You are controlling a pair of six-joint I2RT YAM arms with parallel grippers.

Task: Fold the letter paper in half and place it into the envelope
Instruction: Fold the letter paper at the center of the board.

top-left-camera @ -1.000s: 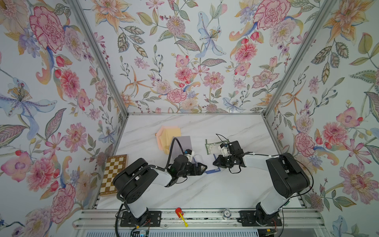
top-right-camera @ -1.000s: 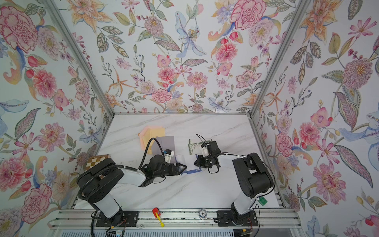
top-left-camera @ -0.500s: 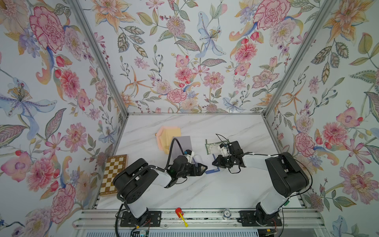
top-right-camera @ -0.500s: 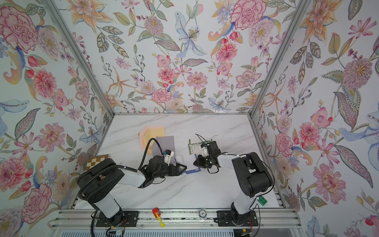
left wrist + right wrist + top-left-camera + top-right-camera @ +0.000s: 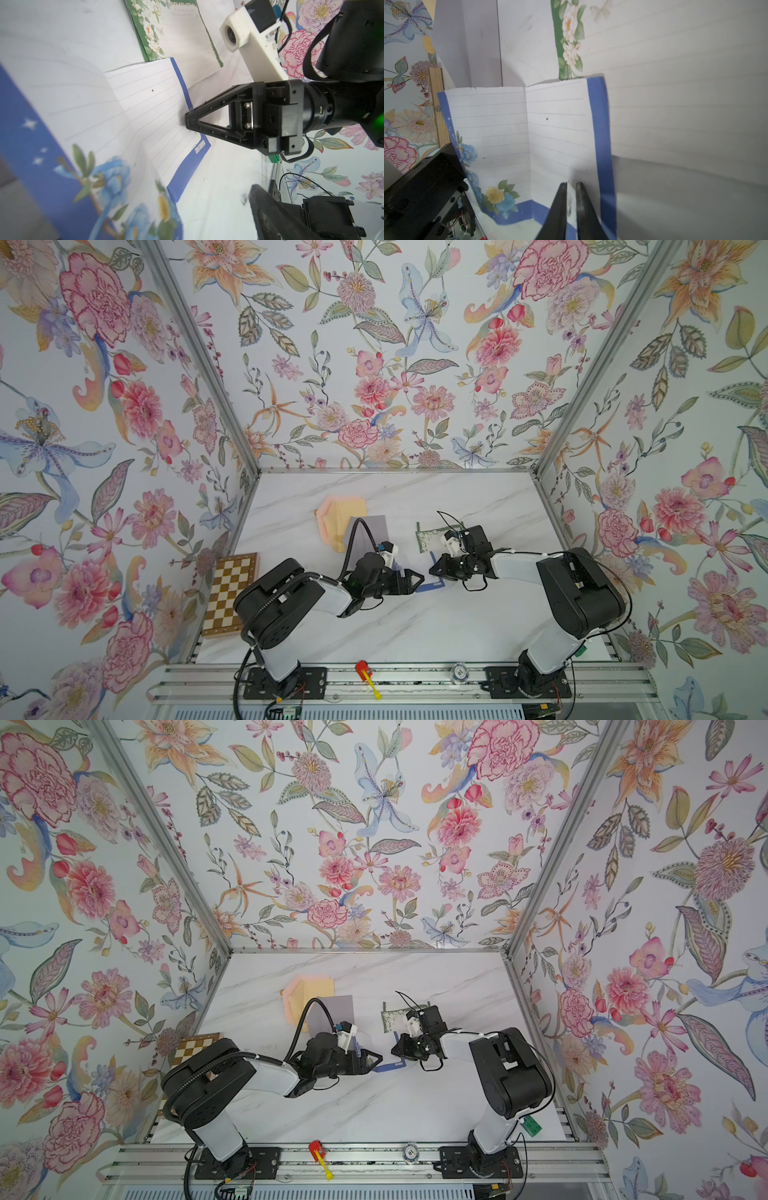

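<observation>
The letter paper is white and lined, with a blue border and blue flowers. It has a crease down its middle and stands half open in a V. In both top views only a blue strip of the letter paper shows between the arms. My right gripper is shut, and its tips press on the half that lies by the blue edge. My left gripper is open by the raised half; one finger shows, gripping nothing. The peach envelope lies behind, flap open.
A lavender rectangle overlaps the envelope. A green-bordered flowered sheet lies under the right wrist. A chessboard sits at the table's left edge. A red and yellow tool rests on the front rail.
</observation>
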